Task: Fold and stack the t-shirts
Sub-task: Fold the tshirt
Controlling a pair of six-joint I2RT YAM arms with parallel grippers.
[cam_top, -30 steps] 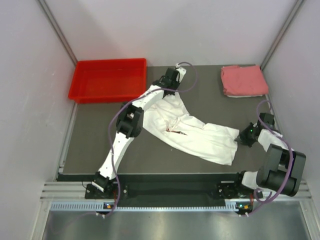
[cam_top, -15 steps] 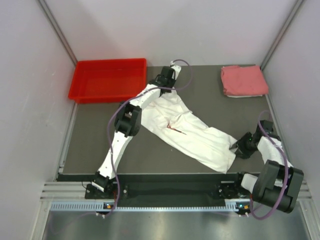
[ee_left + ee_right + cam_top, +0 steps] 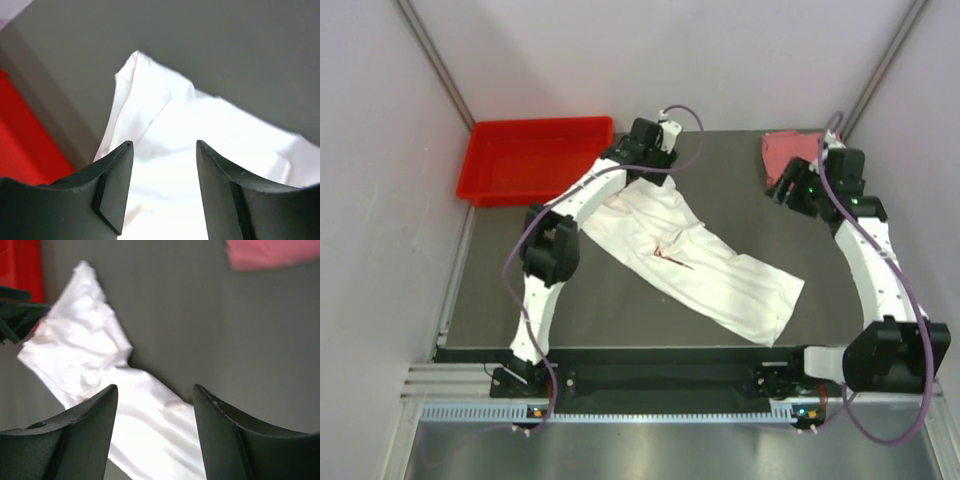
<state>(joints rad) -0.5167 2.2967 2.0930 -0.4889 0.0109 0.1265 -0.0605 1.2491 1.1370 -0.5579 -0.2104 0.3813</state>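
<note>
The white t-shirt (image 3: 720, 280) lies in a long diagonal strip across the dark table, with a small red print (image 3: 666, 256) showing at a crease in its middle. My left gripper (image 3: 632, 152) hovers over its far end, open and empty; the left wrist view shows my left gripper (image 3: 164, 145) with white cloth (image 3: 170, 115) below it. The folded pink-red t-shirt (image 3: 783, 150) sits at the far right corner, partly hidden by the right arm. My right gripper (image 3: 786, 188) hangs open beside it, holding nothing. The right wrist view shows my right gripper (image 3: 155, 387), the white t-shirt (image 3: 85, 340) and the pink-red t-shirt (image 3: 270, 252).
A red plastic bin (image 3: 540, 122) stands at the far left corner, close to the left gripper; it is also in the left wrist view as the red bin (image 3: 20, 145). Grey walls close in the table on three sides.
Both grippers have opened and let go of the white t-shirt. The right arm has swung from the near right corner up to the pink-red t-shirt. The left gripper has lifted slightly backward.
</note>
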